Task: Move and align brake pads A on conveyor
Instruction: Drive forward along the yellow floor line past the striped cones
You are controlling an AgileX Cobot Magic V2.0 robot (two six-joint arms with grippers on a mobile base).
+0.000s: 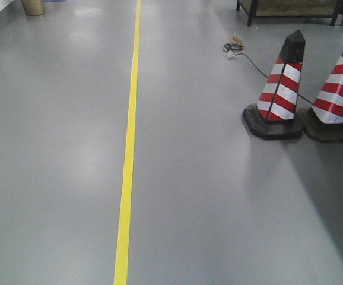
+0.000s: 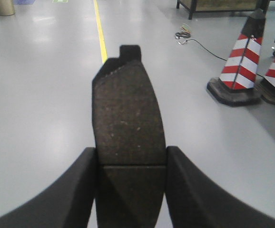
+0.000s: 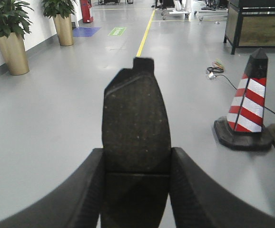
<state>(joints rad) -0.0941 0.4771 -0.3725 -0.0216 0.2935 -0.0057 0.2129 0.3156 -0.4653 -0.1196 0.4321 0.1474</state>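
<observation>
Brake pads A: two units are in view, one per arm, both held off the floor.

Left wrist view: the left gripper point(image 2: 131, 153) has its jaws drawn in narrow on the first pad point(image 2: 128, 111), fingers pressing its two long edges around the middle. The pad's long axis runs straight out from the jaws, in line with the gripper. Its friction face is towards the camera and a small tab is at the far tip. A thin cross line, probably the groove, sits level with the fingertips.

Right wrist view: the right gripper point(image 3: 136, 159) clamps the second pad point(image 3: 136, 118) in the same manner, long axis forward and tab outermost.

Beyond both pads lies bare grey floor point(image 1: 53, 178) with a yellow line point(image 1: 130, 148) running away from the robot. Two red-and-white striped cones point(image 1: 281, 89) stand to the right of it, touching at their bases. A loose cable point(image 1: 237, 50) lies behind them, then a dark bench point(image 3: 256, 23). Potted plants point(image 3: 14, 42) stand along the far left wall.

The conveyor is in no view, so which arm is nearer to it cannot be determined.

Judgement: both arms are in the carrying stage. At placement, each pad's forward-pointing long axis will set its alignment on the belt, so wrist heading governs the result. The remaining pads are not visible.
</observation>
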